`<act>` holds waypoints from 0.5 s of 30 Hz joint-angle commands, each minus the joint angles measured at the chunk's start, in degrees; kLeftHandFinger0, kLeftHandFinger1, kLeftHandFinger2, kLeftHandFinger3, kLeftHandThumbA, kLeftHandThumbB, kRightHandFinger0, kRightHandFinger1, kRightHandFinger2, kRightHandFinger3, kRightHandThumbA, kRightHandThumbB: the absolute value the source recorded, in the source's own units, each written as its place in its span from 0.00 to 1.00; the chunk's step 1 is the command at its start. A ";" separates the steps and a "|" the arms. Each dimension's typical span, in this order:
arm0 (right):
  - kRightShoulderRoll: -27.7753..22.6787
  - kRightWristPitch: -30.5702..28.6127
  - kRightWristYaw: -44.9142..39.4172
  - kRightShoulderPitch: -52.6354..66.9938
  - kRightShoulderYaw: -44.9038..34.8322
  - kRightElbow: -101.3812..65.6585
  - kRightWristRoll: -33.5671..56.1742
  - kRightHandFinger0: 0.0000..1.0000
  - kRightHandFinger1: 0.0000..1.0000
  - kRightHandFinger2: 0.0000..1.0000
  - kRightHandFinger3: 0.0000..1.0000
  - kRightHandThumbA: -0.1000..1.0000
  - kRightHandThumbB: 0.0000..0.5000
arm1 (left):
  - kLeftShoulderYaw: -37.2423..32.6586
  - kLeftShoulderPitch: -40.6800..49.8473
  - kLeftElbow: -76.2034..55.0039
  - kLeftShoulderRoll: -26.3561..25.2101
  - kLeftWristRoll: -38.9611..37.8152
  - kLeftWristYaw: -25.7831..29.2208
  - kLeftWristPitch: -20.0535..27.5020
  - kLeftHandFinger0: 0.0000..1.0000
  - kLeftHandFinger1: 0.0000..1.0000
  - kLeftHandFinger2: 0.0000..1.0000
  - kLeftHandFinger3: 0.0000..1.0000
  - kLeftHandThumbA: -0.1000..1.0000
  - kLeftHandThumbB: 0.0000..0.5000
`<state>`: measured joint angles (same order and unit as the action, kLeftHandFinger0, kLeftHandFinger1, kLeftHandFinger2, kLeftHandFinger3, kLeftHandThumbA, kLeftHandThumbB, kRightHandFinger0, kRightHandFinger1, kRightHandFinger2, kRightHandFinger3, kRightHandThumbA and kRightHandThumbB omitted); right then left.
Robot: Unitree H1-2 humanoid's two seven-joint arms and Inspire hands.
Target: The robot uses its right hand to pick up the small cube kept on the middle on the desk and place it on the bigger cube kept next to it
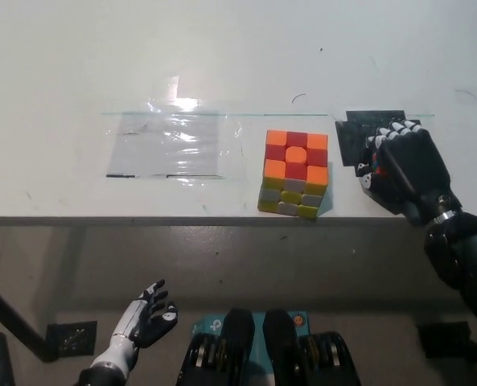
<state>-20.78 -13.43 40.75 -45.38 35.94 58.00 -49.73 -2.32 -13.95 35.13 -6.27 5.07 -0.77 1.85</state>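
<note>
The bigger cube point(294, 174), with an orange and red top and yellow and grey front, stands near the desk's front edge. To its right, my black right hand point(400, 166) rests on the desk with its fingers curled around the small cube point(375, 166). Only a sliver of orange and red shows between the fingers. My white left hand point(145, 318) hangs below the desk at the lower left, fingers apart and holding nothing.
A clear plastic sheet point(170, 145) lies flat on the white desk point(222, 56) left of the bigger cube. A black patch point(359, 129) lies under and behind my right hand. The desk's front edge runs just below the cube.
</note>
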 commanded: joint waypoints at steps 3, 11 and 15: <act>-0.28 -0.87 0.74 0.36 0.46 -0.53 -1.38 0.00 0.00 0.00 0.20 0.00 0.02 | 0.03 -1.12 -1.09 -0.70 0.05 -0.24 1.18 1.00 1.00 1.00 1.00 0.35 0.59; -0.10 -3.09 1.35 0.08 -0.82 -3.20 -0.39 0.00 0.04 0.36 0.03 0.00 0.66 | -0.53 -0.92 -1.21 -0.95 1.04 0.06 1.05 1.00 1.00 1.00 1.00 0.38 0.57; -0.16 -2.79 0.59 -0.16 -1.29 -4.43 -0.25 0.00 0.20 0.54 0.29 0.00 0.71 | -0.51 -0.93 -1.19 -0.99 0.88 -0.23 0.99 1.00 1.00 1.00 1.00 0.37 0.59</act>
<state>-20.79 -14.67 42.01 -44.88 35.57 55.60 -50.43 -2.56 -13.96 35.12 -6.33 5.49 -0.75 1.81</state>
